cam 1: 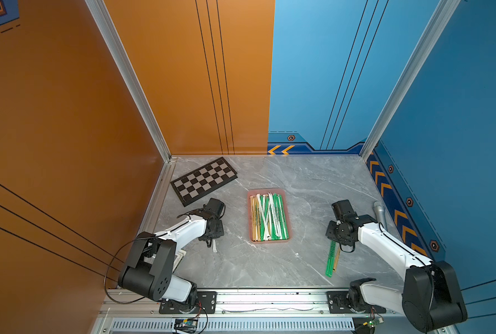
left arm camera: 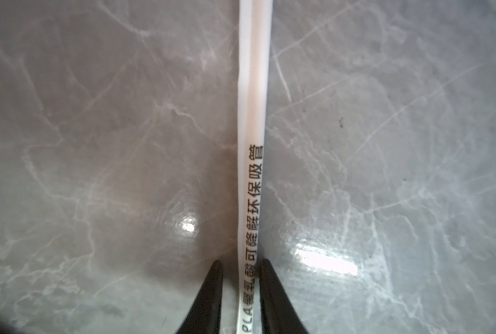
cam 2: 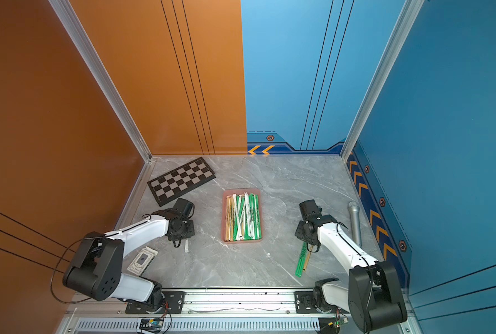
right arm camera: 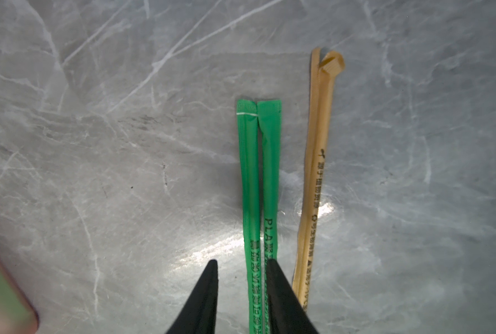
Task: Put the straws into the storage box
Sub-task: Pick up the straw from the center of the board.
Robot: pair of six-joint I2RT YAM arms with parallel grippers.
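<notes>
Near storage box (cam 1: pixel 249 219), left hand (left arm camera: pixel 240 261), right hand (right arm camera: pixel 242 261) ajar astride straws (left arm camera: pixel 252 115), tan straw (right arm camera: pixel 317 162), microphone (cam 1: pixel 380 215) nearby.

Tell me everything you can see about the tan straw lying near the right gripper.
The tan straw is long, thin, in a paper-like wrapper with dark print along it; one end is folded over. It lies flat on the marble table, outside the pink box, beside two green straws, a narrow gap between them.

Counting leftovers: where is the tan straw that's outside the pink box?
In both top views, the tan straw lies on the table on the robot's right side, beside two green straws.
</notes>
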